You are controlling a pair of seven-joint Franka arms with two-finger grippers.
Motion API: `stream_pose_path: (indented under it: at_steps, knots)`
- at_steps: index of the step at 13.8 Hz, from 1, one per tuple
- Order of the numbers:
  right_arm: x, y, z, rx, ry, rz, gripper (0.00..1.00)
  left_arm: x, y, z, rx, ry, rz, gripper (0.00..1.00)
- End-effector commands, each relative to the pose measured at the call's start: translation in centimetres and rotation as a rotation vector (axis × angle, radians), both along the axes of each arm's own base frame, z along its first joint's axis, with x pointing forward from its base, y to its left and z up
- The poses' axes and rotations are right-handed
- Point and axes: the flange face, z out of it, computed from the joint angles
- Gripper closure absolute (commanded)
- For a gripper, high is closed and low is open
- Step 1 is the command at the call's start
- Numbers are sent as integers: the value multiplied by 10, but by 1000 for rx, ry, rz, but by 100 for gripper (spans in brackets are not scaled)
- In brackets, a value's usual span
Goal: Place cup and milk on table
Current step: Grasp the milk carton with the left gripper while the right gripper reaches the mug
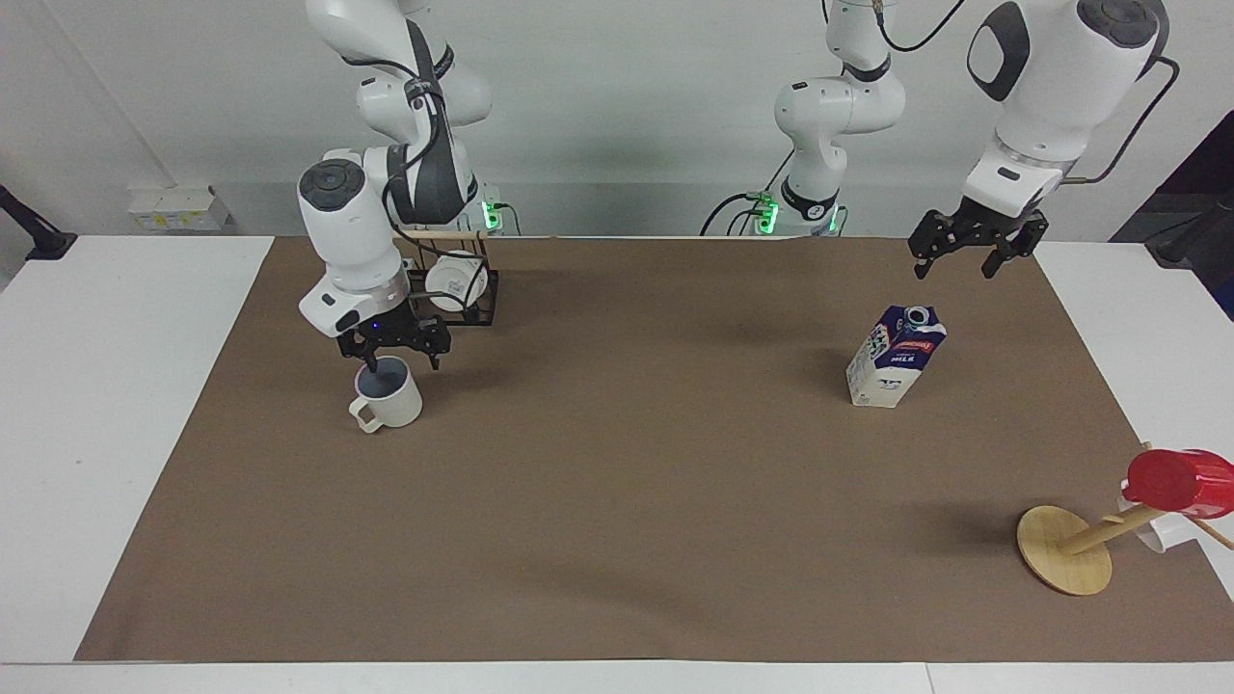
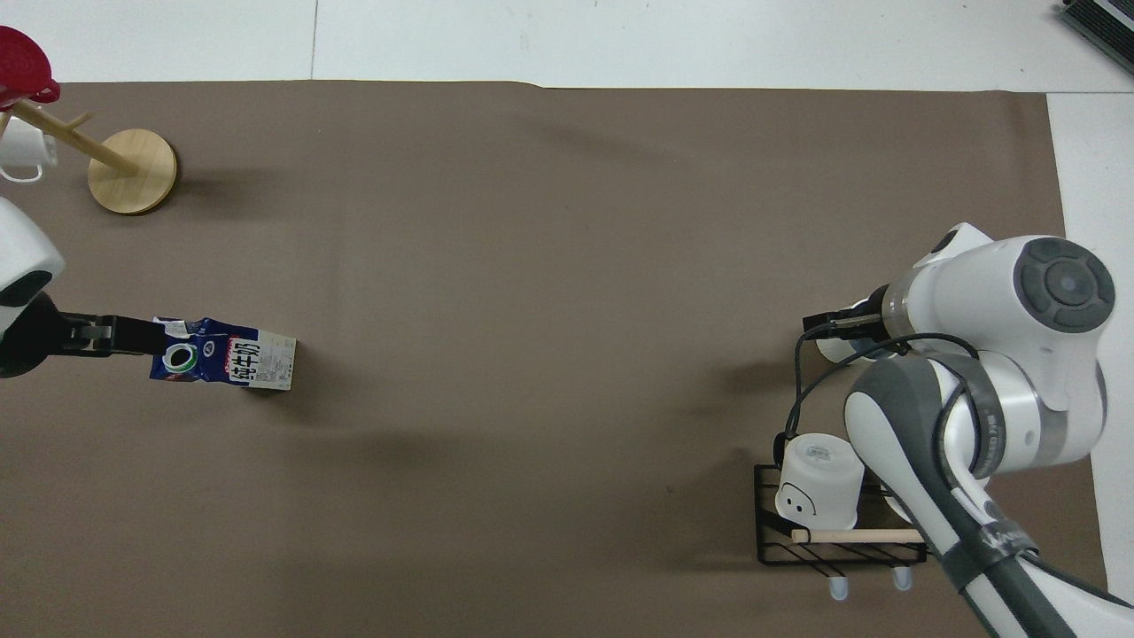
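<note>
Right gripper (image 1: 396, 360): spread apart, tips a little above the mouth of the cup, not yet dipping inside the rim; nothing clasped yet.
Left gripper (image 1: 972, 260): spread apart and empty, hanging in the air over the brown sheet above the milk carton.
Desk (image 1: 116, 405): large white tabletop overlaid by a wide brown paper-like sheet (image 1: 617, 501).
Black wire rack (image 2: 837, 549): stands on the sheet at the right arm's end, nearer to the robots than the cup; a wooden bar runs along its top and a white mug with a grey face logo (image 2: 817, 480) stands upside down on it.
Wooden cup stand (image 1: 1065, 547): round base and slanted peg, at the left arm's end, farther from the robots than the milk; a red cup (image 1: 1178, 481) sits on its tip.
Milk (image 1: 895, 357): small gable-top carton, white body with dark blue top, upright on the sheet toward the left arm's end.
Cup (image 1: 388, 398): small cream-beige mug with a loop handle, upright on the sheet just under the right gripper.
</note>
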Motion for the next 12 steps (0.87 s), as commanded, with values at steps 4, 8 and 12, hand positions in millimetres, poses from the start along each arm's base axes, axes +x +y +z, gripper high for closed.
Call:
stream_pose_path:
  at_steps: [4, 8, 12]
  knots:
    - [-1, -6, -35, -5, -21, 28, 0, -9, -3, -42, 5, -30, -28, 0]
    - [-3, -7, -39, -6, -12, 31, 59, -10, -2, -64, 4, -38, -29, 0]
    - [0, -16, -40, -10, 0, 46, 100, -9, -9, -67, 2, -68, -41, 0]
